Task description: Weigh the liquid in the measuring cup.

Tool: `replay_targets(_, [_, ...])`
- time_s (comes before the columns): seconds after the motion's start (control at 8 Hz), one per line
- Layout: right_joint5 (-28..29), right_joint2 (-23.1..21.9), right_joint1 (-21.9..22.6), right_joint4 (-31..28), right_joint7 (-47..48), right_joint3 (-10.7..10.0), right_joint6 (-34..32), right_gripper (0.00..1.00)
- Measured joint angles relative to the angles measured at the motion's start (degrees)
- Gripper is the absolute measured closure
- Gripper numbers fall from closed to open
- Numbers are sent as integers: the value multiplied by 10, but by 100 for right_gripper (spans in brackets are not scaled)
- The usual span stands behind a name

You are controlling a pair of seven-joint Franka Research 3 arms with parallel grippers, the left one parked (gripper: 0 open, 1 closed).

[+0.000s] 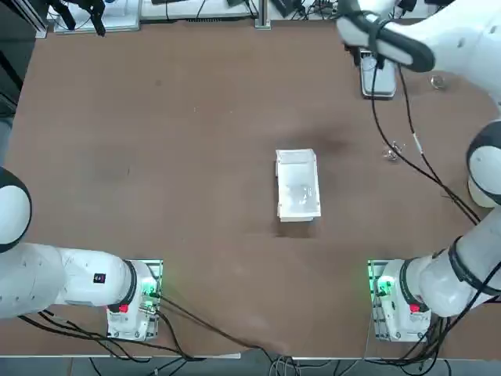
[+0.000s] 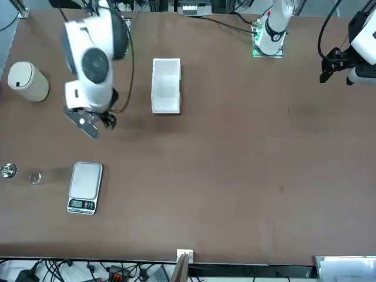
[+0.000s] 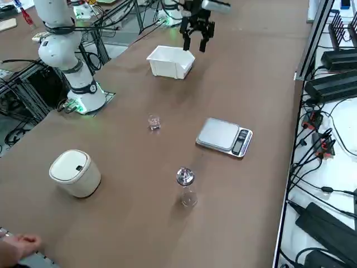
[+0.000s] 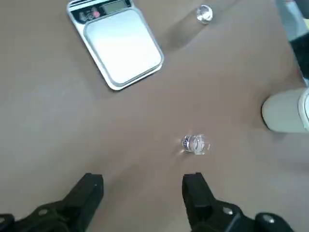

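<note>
We're at the pickup stage, our right gripper spread apart, and next must line up over the measuring cup.

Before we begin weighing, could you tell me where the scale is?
In the right side view, the scale lies right of the tiny glinting cup.

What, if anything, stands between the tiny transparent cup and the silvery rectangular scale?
Nothing visible: bare brown tabletop separates the tiny transparent cup from the silvery rectangular scale. The glass jar stands aside; the open black right gripper hovers above.
</note>
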Motion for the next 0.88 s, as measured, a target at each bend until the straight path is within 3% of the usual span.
replay_targets(0.38, [-76,73,41,0,199,0,1,0])
replay_targets(0.88, [-138,130,41,-11,365,-12,-5,0])
